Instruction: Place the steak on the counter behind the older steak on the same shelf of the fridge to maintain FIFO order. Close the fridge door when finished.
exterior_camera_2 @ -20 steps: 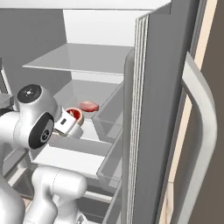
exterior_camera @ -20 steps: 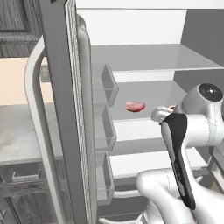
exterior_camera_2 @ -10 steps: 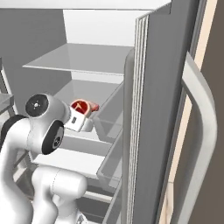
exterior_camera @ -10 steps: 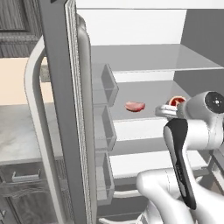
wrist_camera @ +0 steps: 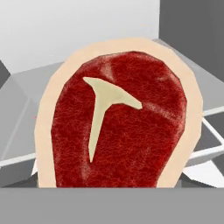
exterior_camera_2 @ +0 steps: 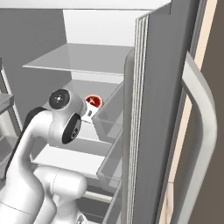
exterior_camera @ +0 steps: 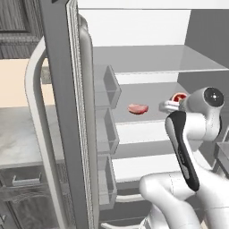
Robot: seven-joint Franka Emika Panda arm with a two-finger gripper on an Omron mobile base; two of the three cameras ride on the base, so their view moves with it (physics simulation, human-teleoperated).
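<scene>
My gripper (exterior_camera: 173,103) is shut on the steak (exterior_camera: 179,97), a chunky dark red piece with a pale tan rim. It hangs at the open fridge (exterior_camera: 147,67), in front of the middle shelf's front edge, near its middle. In the hand view the steak (wrist_camera: 118,118) covers the fingertips. The older steak (exterior_camera: 137,108), a flat pinkish-red slab, lies on that same shelf, to the left of the held piece and farther back. From the right base view the steak (exterior_camera_2: 92,101) shows beyond the arm's wrist, at the front of the fridge. The marble counter (exterior_camera: 18,138) lies left of the door.
The open fridge door (exterior_camera: 62,98) with its long pale handle (exterior_camera: 38,134) stands at the left, its bins (exterior_camera: 107,129) facing the shelves. A higher shelf (exterior_camera: 152,58) spans above the gripper. The other door (exterior_camera_2: 153,109) stands close on the right.
The arm has carried the steak up and forward, toward the middle shelf. The older steak has stayed put.
</scene>
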